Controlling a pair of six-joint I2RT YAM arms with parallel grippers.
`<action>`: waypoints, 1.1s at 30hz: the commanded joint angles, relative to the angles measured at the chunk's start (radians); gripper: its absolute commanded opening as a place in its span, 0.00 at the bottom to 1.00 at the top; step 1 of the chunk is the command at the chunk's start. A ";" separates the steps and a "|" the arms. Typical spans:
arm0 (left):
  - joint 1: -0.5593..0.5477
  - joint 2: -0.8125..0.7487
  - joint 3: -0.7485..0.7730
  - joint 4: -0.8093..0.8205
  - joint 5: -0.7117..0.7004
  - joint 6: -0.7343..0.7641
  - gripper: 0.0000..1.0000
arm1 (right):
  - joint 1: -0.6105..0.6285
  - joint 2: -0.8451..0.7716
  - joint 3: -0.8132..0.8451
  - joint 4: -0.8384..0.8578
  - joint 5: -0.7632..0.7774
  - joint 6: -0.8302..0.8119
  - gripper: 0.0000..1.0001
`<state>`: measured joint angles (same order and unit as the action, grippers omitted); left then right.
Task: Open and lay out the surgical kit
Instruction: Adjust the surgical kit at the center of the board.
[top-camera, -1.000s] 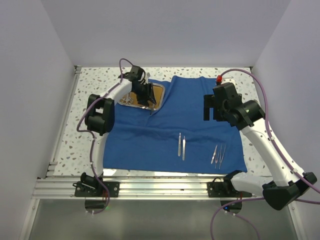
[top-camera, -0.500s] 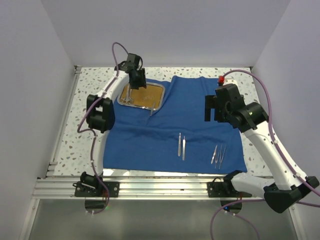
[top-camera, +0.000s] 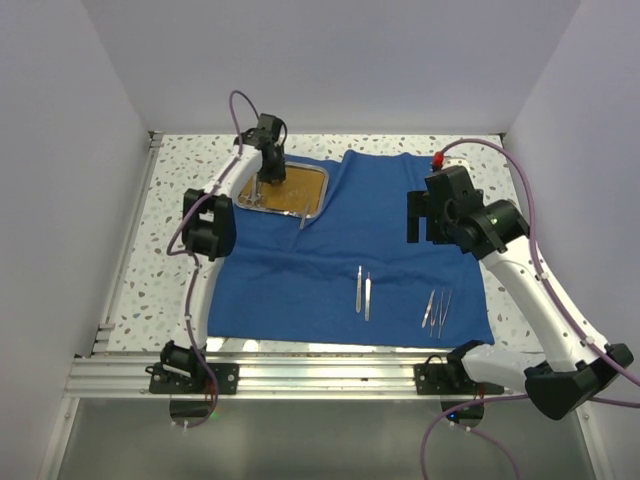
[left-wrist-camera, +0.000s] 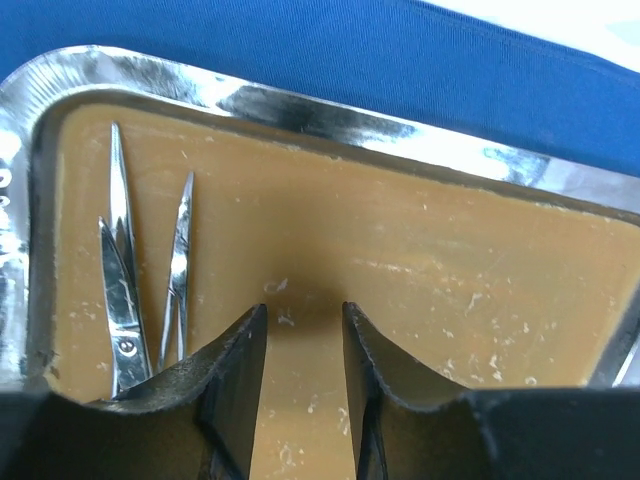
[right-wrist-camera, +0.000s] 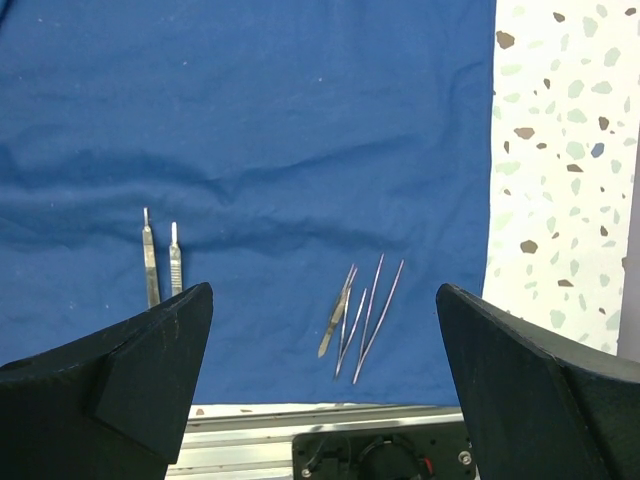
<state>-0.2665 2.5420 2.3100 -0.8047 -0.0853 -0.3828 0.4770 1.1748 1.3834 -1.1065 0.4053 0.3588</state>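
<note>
blue wrap (top-camera: 390, 240) spread flat, steel tray (top-camera: 303, 190) on its far-left corner, scalpels (top-camera: 363, 292) and tweezers (top-camera: 436, 310) near front

The left tool (left-wrist-camera: 302, 330) hides the forceps (left-wrist-camera: 122, 310) handles; the right tool (right-wrist-camera: 322, 300) hides the scalpels' (right-wrist-camera: 150, 260) lower ends.

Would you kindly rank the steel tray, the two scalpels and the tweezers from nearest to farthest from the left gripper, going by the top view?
1. steel tray: directly beneath the left gripper, far left.
2. scalpels: middle of the blue cloth, near side.
3. tweezers: near right corner of the cloth.
</note>
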 joint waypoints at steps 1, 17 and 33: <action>0.013 0.119 0.052 -0.054 -0.152 0.086 0.38 | 0.002 0.011 0.037 -0.015 0.032 0.000 0.98; 0.173 0.224 0.123 -0.077 -0.180 0.122 0.22 | 0.002 0.077 0.029 -0.004 0.029 -0.024 0.98; 0.251 0.068 -0.010 0.100 -0.049 0.119 0.37 | 0.000 0.134 0.032 0.053 -0.022 -0.041 0.98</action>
<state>-0.0746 2.6221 2.4138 -0.7097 -0.1467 -0.2943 0.4770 1.3193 1.3884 -1.0809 0.3988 0.3317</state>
